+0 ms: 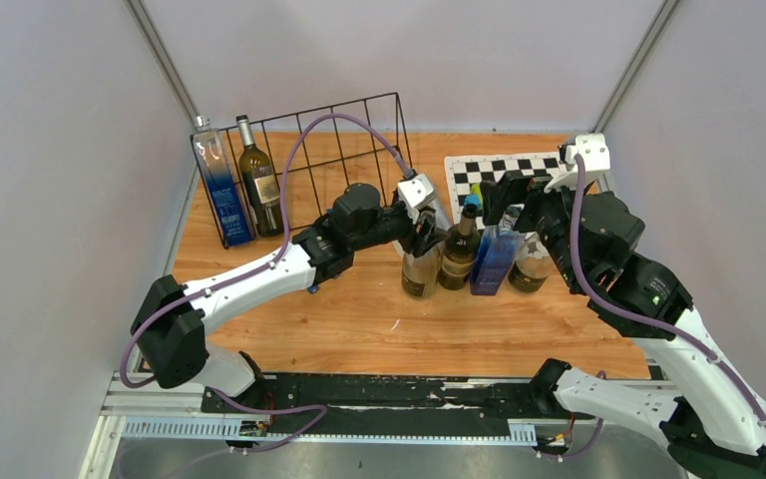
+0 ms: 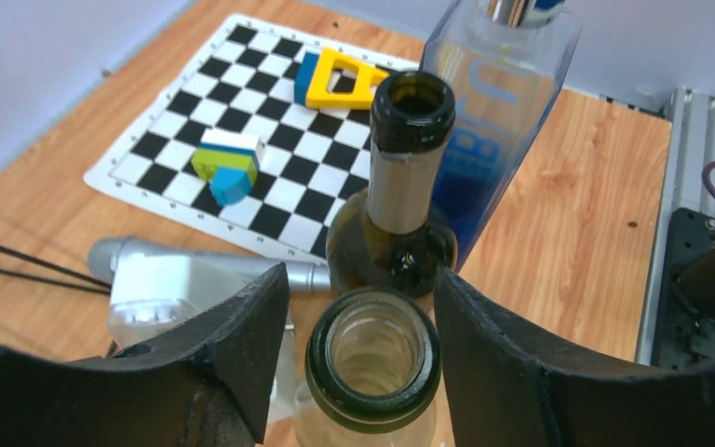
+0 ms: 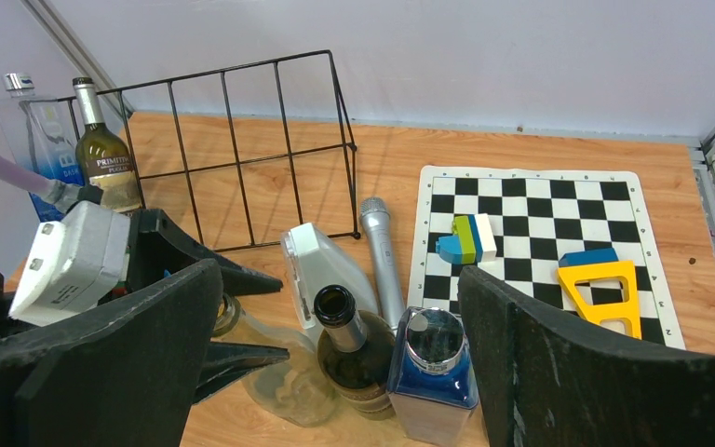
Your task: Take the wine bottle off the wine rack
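Observation:
The black wire wine rack (image 1: 344, 150) stands at the back left; it also shows in the right wrist view (image 3: 242, 140). A green wine bottle (image 1: 259, 185) and a clear blue-tinted bottle (image 1: 221, 190) stand upright at its left end. A clear bottle (image 1: 421, 269), a dark bottle (image 1: 458, 254) and a blue square bottle (image 1: 494, 257) stand together mid-table. My left gripper (image 2: 361, 275) is open with its jaws on either side of the clear bottle's mouth (image 2: 372, 358). My right gripper (image 3: 340, 275) is wide open above the blue square bottle (image 3: 433, 372), holding nothing.
A chessboard mat (image 1: 519, 170) lies at the back right with a yellow frame block (image 3: 610, 289) and a blue-green-white block (image 3: 465, 239). A silver microphone (image 3: 380, 251) and a white device (image 3: 317, 265) lie behind the bottles. Another bottle (image 1: 531, 271) stands right of the blue one.

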`<action>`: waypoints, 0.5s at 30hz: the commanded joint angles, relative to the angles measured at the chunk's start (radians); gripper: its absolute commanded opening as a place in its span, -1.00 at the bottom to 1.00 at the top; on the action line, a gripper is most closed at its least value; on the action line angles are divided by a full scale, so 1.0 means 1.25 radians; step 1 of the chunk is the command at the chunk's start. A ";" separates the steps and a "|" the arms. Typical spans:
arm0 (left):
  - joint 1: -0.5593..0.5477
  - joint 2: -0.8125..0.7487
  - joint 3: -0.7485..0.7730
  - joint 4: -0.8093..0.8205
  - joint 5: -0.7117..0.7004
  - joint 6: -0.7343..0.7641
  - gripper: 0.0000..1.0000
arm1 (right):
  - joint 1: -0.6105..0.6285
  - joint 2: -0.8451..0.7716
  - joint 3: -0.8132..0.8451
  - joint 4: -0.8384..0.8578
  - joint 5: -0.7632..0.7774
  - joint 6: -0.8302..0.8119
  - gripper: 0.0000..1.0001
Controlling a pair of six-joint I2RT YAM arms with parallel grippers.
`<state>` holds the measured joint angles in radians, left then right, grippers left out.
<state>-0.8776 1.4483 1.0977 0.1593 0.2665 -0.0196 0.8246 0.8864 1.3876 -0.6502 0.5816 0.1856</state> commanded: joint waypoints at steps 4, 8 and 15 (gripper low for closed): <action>-0.006 -0.033 0.022 0.070 0.004 0.015 0.62 | 0.003 -0.008 -0.005 0.018 -0.005 -0.007 0.99; -0.006 -0.044 0.031 0.049 -0.003 0.014 0.96 | 0.003 -0.007 -0.004 0.018 0.000 -0.009 0.99; -0.006 -0.084 0.073 -0.014 -0.050 0.037 1.00 | 0.004 0.000 -0.004 0.018 0.003 -0.009 0.99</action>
<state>-0.8776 1.4174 1.1183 0.1593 0.2443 -0.0055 0.8246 0.8867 1.3872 -0.6502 0.5785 0.1825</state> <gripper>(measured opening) 0.995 0.993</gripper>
